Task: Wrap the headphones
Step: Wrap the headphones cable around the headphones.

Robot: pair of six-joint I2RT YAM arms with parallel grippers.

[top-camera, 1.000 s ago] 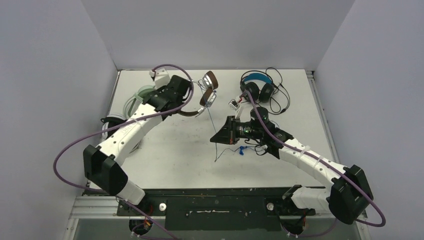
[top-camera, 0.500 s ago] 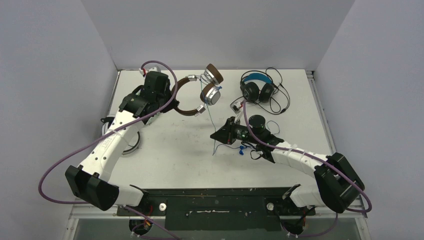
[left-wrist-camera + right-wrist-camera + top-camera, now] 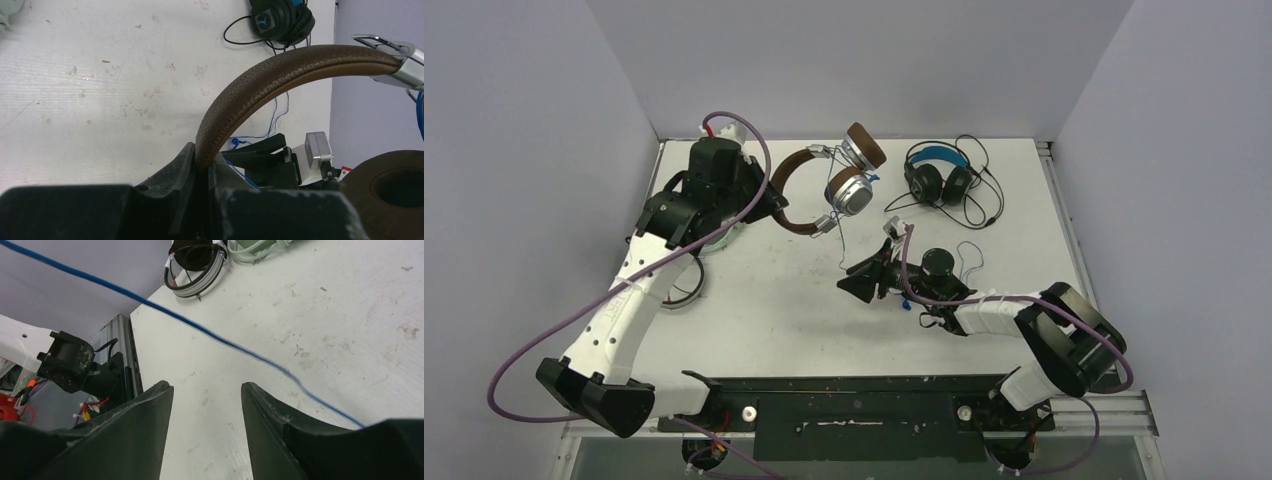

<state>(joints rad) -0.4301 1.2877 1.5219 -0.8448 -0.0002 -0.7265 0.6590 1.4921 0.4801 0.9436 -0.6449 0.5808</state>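
Left gripper [image 3: 200, 169] clamps brown headphones [image 3: 280, 65] by the headband, earcups pointing right; right gripper [image 3: 207, 390] parted.

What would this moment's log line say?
left end effector: shut on brown headphones | right end effector: open, blue cord crossing ahead

Top view: even, soft overhead light, white bench [image 3: 764, 300] bright, no glare — faint diffuse shadows under both arms. Left wrist view: left fingers [image 3: 170, 200] close to lens, black, underexposed, soft; brown headband [image 3: 260, 85] sharp, stitching readable. Right wrist view: right fingers [image 3: 130, 440] dark, blurred; blue cord [image 3: 200, 327] slightly soft — bench specks crisp, horizon tilted.
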